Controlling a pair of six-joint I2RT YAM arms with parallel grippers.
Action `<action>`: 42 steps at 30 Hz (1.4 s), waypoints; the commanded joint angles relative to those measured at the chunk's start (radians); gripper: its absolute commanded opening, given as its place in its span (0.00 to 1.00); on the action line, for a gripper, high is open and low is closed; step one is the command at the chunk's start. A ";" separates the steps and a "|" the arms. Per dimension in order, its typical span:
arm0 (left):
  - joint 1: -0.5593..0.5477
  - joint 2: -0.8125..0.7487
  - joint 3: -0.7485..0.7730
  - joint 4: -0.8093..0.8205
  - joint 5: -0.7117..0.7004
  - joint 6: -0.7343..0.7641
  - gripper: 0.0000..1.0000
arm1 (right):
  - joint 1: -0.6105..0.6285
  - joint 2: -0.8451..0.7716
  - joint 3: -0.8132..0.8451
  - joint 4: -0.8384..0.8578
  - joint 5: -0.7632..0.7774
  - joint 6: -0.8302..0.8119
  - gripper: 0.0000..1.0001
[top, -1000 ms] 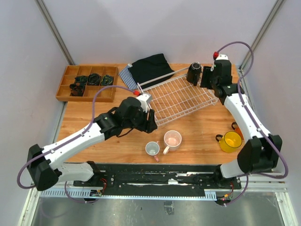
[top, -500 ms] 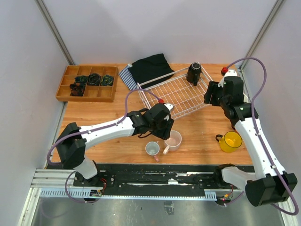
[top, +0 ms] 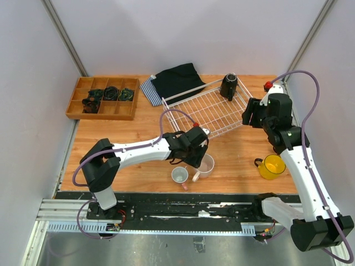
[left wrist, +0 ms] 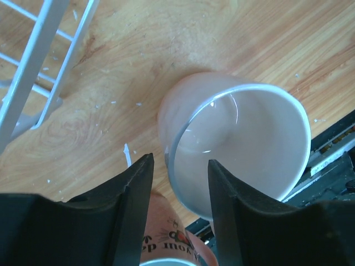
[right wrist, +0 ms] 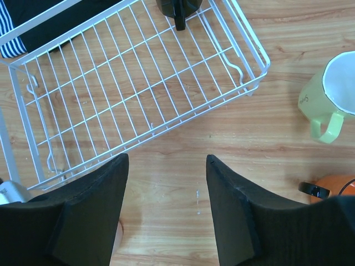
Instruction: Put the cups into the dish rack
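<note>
I have the left gripper [left wrist: 178, 162] down over the pale pink mug [left wrist: 244, 138], which stands upright on the table [top: 238, 149] just in front of the dish rack [right wrist: 138, 83]. The fingers are apart and straddle the mug's wall, one outside and one inside the rim, with a gap showing on both sides, so nothing is clamped yet.

I judge this mug to be stiff, glazed ceramic, light enough for one arm but slick and easy to chip. A pinch across the wall should hold if I go deep past the rim. A shallow bite could let it swing or slip. The small dusty pink mug [left wrist: 166, 244] sits just beside it, so I need to lift straight up before I travel.

The right gripper [right wrist: 166, 160] hangs above bare table near the rack's front edge, fingers apart and holding nothing. The yellow-green mug [right wrist: 333, 88] and the orange mug [right wrist: 338, 185] are off to its side, and the yellow mug [top: 273, 166] is by the table's right edge. The black mug [top: 228, 86] stands in the rack's far corner.

A second ago the left arm was at the rack's near-left corner, and it has since come down to this mug. The right arm was up beside the black mug and has drawn back toward me.
</note>
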 commanded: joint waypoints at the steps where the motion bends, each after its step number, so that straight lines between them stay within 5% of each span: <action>1: -0.010 0.036 0.053 0.025 -0.007 0.005 0.43 | -0.011 -0.026 -0.013 -0.029 -0.016 0.000 0.59; 7: -0.014 0.050 0.062 0.026 0.006 -0.010 0.01 | -0.013 -0.037 -0.001 -0.048 -0.019 -0.011 0.59; 14: 0.004 -0.047 0.166 -0.074 -0.010 -0.079 0.00 | -0.058 -0.024 0.048 -0.085 -0.201 0.015 0.60; 22: 0.215 -0.172 0.378 -0.144 0.119 -0.237 0.01 | -0.117 -0.023 -0.021 0.121 -0.587 0.114 0.60; 30: 0.512 -0.346 0.256 0.134 0.382 -0.453 0.01 | -0.140 -0.006 -0.125 0.552 -0.941 0.383 0.62; 34: 0.563 -0.375 0.117 0.406 0.500 -0.682 0.01 | -0.139 0.051 -0.229 1.097 -1.098 0.733 0.64; 39: 0.562 -0.362 0.004 0.674 0.566 -0.897 0.00 | -0.118 0.177 -0.325 1.650 -1.081 1.180 0.67; 42: 0.562 -0.341 -0.016 0.773 0.582 -0.958 0.01 | -0.064 0.224 -0.334 1.717 -1.025 1.226 0.67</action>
